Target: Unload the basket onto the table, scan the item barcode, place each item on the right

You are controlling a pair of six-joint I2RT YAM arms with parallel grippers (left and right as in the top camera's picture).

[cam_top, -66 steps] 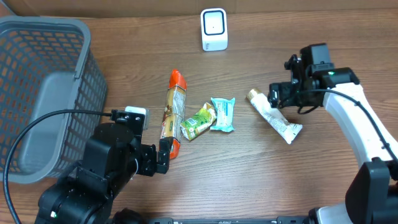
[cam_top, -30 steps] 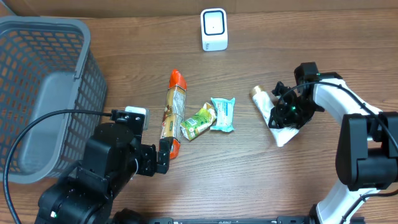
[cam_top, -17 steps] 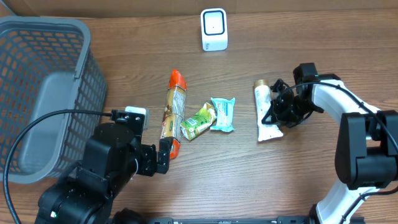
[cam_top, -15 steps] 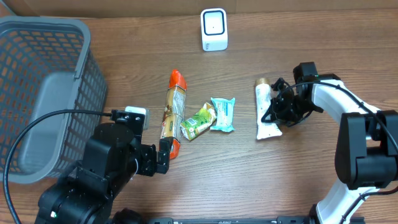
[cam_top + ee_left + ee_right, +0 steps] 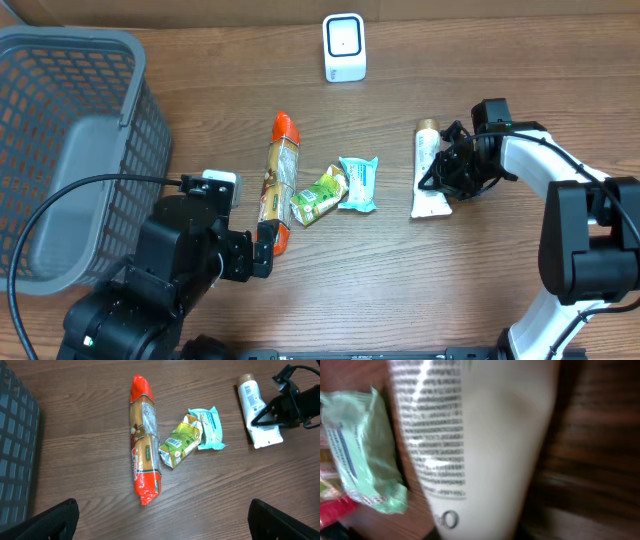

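Nearest, left hand [image 5: 162, 512] spread wide, holding nothing, above tabletop [image 5: 400, 290]. Further out, right hand [image 5: 450, 177] against white tube [image 5: 427, 155]; gripping or merely touching, cannot tell. Tube lies flat, cap toward white scanner [image 5: 344, 47] beyond.

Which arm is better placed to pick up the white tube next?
Right. The right gripper sits against the white tube, near its crimped end; the left gripper stands open across the table, past the snack packets, far from it.
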